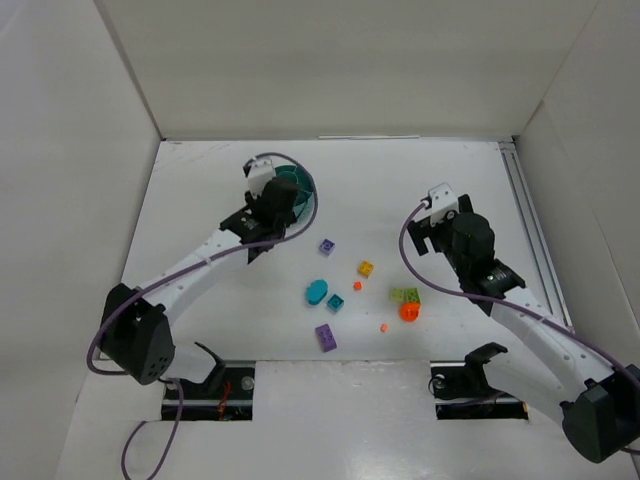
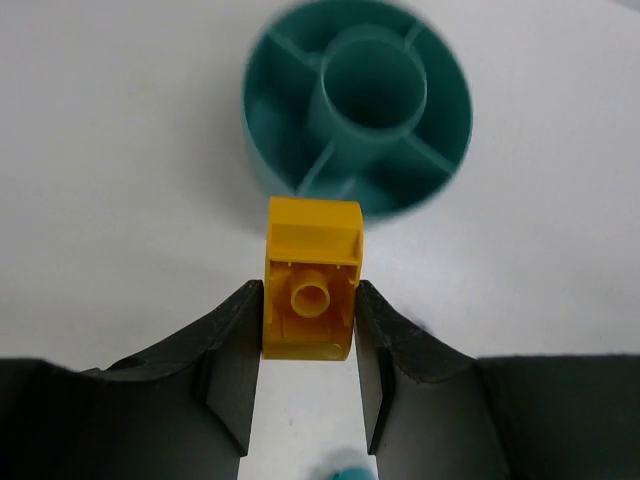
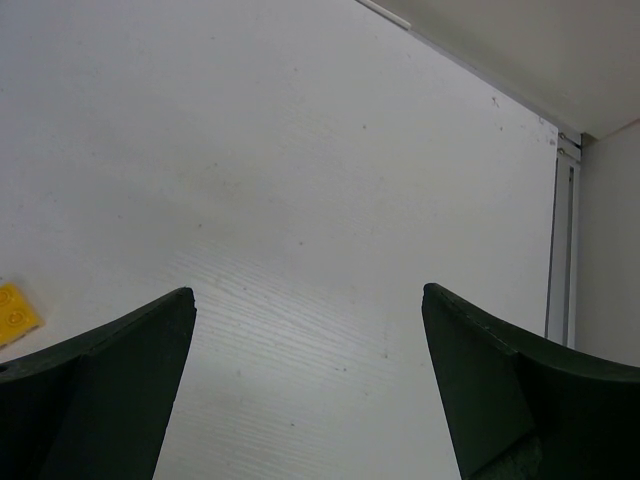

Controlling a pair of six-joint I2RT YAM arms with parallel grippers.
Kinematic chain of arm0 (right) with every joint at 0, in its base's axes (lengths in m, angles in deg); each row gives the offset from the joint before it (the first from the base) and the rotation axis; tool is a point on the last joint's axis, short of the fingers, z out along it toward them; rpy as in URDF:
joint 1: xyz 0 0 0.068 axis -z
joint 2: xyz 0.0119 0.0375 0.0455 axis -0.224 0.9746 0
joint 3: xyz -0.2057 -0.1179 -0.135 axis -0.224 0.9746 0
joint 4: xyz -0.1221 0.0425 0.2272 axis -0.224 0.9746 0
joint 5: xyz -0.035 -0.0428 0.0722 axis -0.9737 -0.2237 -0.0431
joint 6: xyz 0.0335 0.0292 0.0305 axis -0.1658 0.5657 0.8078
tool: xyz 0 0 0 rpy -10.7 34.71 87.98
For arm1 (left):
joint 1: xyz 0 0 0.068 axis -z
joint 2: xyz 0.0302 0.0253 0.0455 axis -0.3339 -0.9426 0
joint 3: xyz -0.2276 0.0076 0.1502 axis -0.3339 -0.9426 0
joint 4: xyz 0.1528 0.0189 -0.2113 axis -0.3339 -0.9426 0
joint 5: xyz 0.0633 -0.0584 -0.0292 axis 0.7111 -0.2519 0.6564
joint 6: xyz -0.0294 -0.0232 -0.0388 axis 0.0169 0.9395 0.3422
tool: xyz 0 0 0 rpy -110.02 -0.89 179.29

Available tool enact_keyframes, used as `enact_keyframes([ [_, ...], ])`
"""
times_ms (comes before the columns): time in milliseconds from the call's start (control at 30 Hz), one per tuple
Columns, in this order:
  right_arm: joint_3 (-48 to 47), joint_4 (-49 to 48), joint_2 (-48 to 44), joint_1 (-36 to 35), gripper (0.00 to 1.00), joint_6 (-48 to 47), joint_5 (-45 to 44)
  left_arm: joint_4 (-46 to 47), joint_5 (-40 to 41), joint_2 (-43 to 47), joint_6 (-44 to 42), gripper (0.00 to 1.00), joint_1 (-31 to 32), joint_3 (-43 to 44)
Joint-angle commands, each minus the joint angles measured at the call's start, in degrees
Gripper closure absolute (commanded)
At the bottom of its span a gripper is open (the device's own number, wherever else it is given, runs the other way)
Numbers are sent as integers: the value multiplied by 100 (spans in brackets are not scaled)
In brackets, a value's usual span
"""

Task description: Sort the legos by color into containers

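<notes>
Our left gripper (image 2: 310, 335) pinched one yellow brick (image 2: 312, 270) just short of the seemingly empty dish (image 2: 262, 150), our right gripper (image 3: 310, 390) gaped empty, and other legos (image 1: 325, 337) lay unsorted on the tabletop (image 1: 420, 170).

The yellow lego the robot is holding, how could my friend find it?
Find the round teal dish at the table's far left. Near it, the left gripper pinches a yellow brick, hollow side showing. The other yellow brick lies loose on the table.
</notes>
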Motion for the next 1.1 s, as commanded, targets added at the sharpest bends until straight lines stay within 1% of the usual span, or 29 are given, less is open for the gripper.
enact_keyframes([
  [0,58,-128,-149,108,1,-44,-52,337,376,-263,-734,86,-554,820],
  [33,128,-128,-149,109,1,-44,-52,407,315,-543,-875,86,-703,1205],
  [67,129,-128,-149,179,1,-44,-52,408,314,-685,-946,86,-983,1382],
  [200,76,-128,-26,302,1,-97,-52,566,7,-1476,-1183,86,-1459,2209],
  [233,76,-128,53,302,1,-158,-52,566,-176,-1634,-1236,86,-1513,2384],
  [267,76,-128,54,302,1,-158,-52,566,-178,-1914,-1236,86,-1513,2656],
  [500,23,-128,300,460,1,-158,-52,286,-178,-2768,-1447,86,-1627,3387],
  [600,-29,-128,300,461,1,-158,-52,214,-248,-2849,-1316,86,-1627,3388],
  [733,-29,-128,300,513,1,-158,-52,214,-450,-2779,-1167,86,-1627,3064],
  [767,-29,-128,300,513,1,-210,-52,214,-451,-2778,-1166,83,-1627,3063],
  [800,-29,-128,300,513,1,-211,-52,214,-503,-2726,-1166,83,-1627,2976],
  [833,-29,-128,300,513,1,-211,-52,267,-573,-2726,-1166,81,-1627,2975],
  [867,-29,-128,300,513,1,-211,-52,267,-574,-2673,-1096,77,-1627,2897],
  [933,-29,-128,300,513,1,-211,-52,267,-696,-2673,-1096,76,-1627,2844],
  [967,-29,-128,300,513,1,-211,-52,267,-697,-2673,-1043,71,-1627,2843],
  [1067,-29,-128,300,513,1,-211,0,215,-697,-2673,-981,64,-1627,2791],
])
